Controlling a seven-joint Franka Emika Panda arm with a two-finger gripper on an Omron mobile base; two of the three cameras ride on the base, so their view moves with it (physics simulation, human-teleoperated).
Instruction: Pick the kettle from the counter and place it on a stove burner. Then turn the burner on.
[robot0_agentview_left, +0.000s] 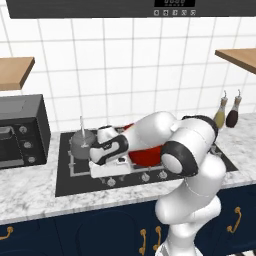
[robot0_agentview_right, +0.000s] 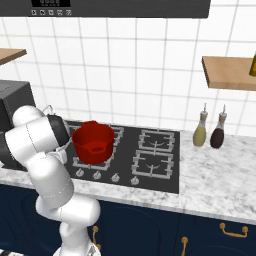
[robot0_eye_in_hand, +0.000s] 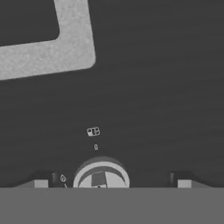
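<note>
Jaws: apart, nothing between; fingertips low left and low right in the hand view, gripper (robot0_eye_in_hand: 109, 183) centred over a knob (robot0_eye_in_hand: 101, 175) at bottom centre.
Knob: round, pale, with a raised bar across its face, straddled but apparently not yet pinched; small burner icon (robot0_eye_in_hand: 93, 131) printed just above on the black glass.
Kettle (robot0_agentview_left: 81, 141): centre left of the left base view, sitting on the stove burner (robot0_agentview_left: 75, 162) at the left end of the cooktop, thin handle upright, off the counter (robot0_agentview_left: 30, 192).
Red pot (robot0_agentview_right: 93, 141): centre left of the right base view, on a neighbouring grate, just right of the arm.
Grate corner (robot0_eye_in_hand: 65, 43): grey bar bending through the upper left of the hand view.
Done, judging by the layout: pick and place finished.
Left: close on the knob, twist, burner on; flame not visible anywhere.
Doubt: whether this knob serves the kettle's burner cannot be told from the icon.
</note>
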